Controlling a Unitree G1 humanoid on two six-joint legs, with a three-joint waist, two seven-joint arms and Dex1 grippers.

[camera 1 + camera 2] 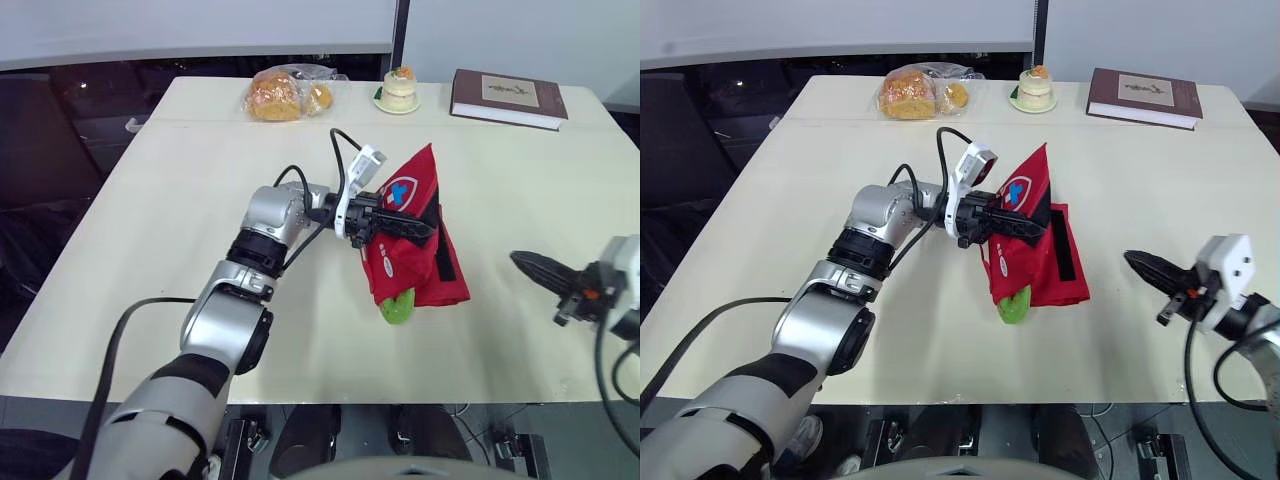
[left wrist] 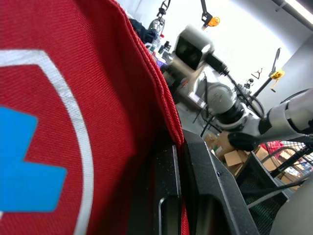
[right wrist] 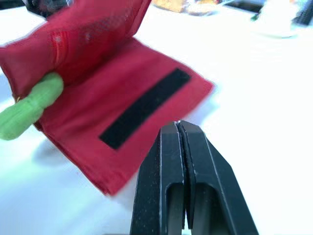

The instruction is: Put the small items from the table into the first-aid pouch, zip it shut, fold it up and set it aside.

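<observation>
The red first-aid pouch (image 1: 415,235) with a blue cross badge stands half lifted at the table's middle. Its lower flap with a black velcro strip (image 3: 145,107) lies flat on the table. A green item (image 1: 397,306) pokes out of the pouch's near end. My left gripper (image 1: 420,230) is shut on the pouch's upper flap and holds it up; in the left wrist view its fingers (image 2: 195,196) pinch the red fabric (image 2: 58,122). My right gripper (image 1: 530,266) is shut and empty, hovering to the right of the pouch, apart from it.
At the table's far edge lie a bag of bread (image 1: 285,93), a small cake on a plate (image 1: 398,90) and a dark red book (image 1: 508,98). Bare tabletop (image 1: 180,230) lies to the left of the pouch.
</observation>
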